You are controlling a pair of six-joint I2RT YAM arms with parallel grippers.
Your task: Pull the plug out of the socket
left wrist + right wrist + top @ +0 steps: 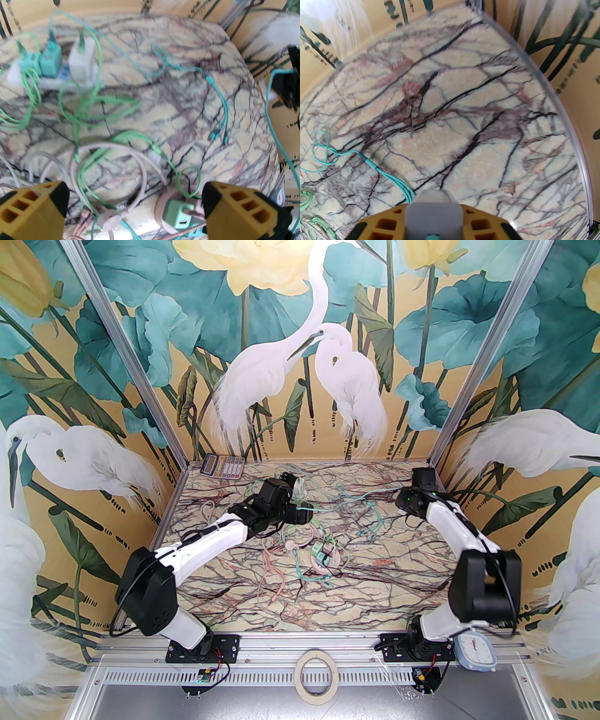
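A round pink socket [326, 562] lies mid-table with a light green plug [180, 215] seated in it. My left gripper [136, 196] hovers open just over it, the green plug low between its yellow fingers [35, 206]; in the top view the left gripper [303, 513] sits a little behind the socket. A white power strip [50, 82] farther off carries two teal plugs [50, 61] and a white plug [82, 61]. My right gripper [433, 208], at the back right [422, 479], is shut on a grey-white plug [432, 199] with a teal cable [393, 178] trailing from it.
Green, teal and pink cables [276, 568] tangle across the table's middle. A calculator [222, 466] rests at the back left corner. A tape roll [315, 676] and a small clock [477, 652] lie by the arm bases. The side walls stand close to the right gripper.
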